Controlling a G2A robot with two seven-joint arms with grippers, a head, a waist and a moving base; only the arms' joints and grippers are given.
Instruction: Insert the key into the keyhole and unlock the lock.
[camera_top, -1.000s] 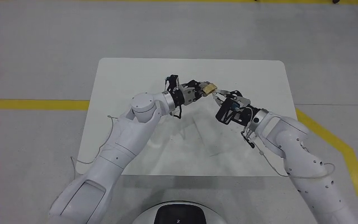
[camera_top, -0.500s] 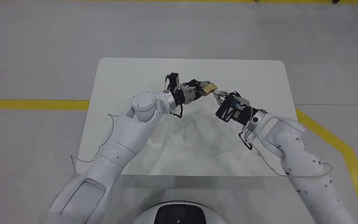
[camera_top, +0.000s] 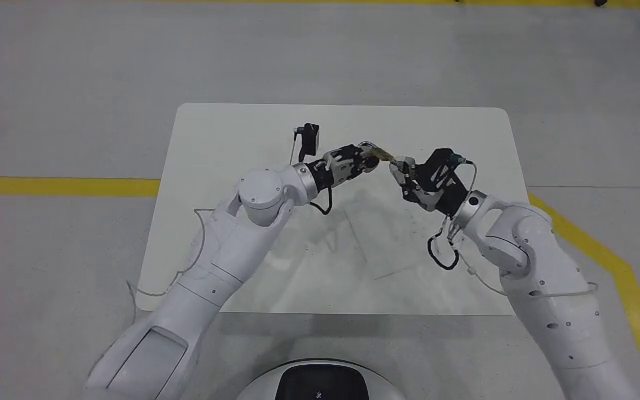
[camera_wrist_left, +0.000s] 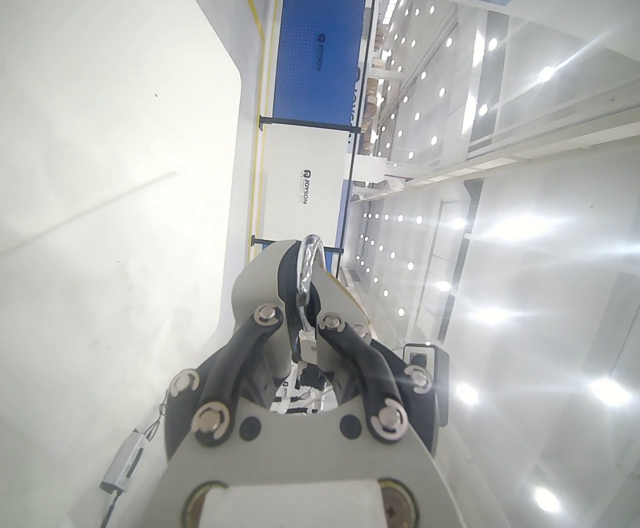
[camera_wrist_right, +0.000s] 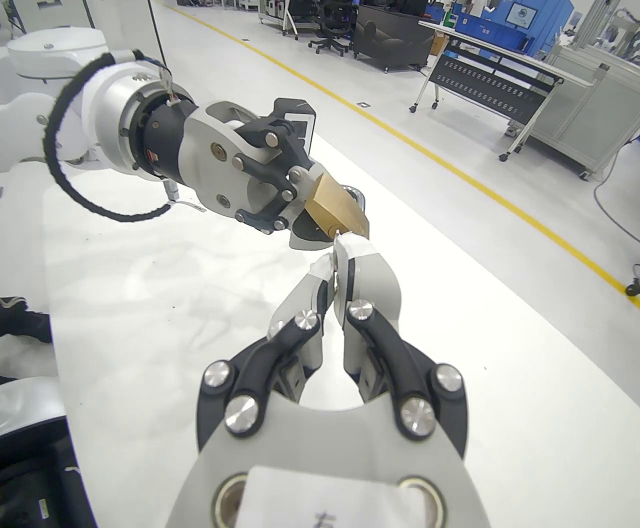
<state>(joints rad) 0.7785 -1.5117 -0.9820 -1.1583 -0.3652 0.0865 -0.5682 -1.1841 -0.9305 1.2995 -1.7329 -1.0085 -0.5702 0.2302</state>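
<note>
The brass padlock (camera_wrist_right: 340, 210) was held up off the white table (camera_top: 250, 140), over its far middle, between the two arms. The left gripper (camera_top: 358, 158) had its fingers clenched on the lock's upper end. From that wrist, the steel shackle (camera_wrist_left: 309, 265) showed pinched between the pads, and the brass body pointed right, toward the other arm. The right gripper (camera_wrist_right: 340, 255) came in from the right with its fingers pressed tightly together on the key (camera_wrist_right: 336, 265). The key's head was sandwiched between the pads and only a sliver of blade stuck out ahead.

That blade met the bottom face of the padlock right at the keyhole. From where I stood it looked lined up and at least partly in, but I could not tell how deep it had gone.

By my reckoning, picking up both pieces and bringing them together was done. Finishing the key's turn and opening the lock were left to do. The shackle looked seated in the body, so the lock appeared not yet unlocked.
</note>
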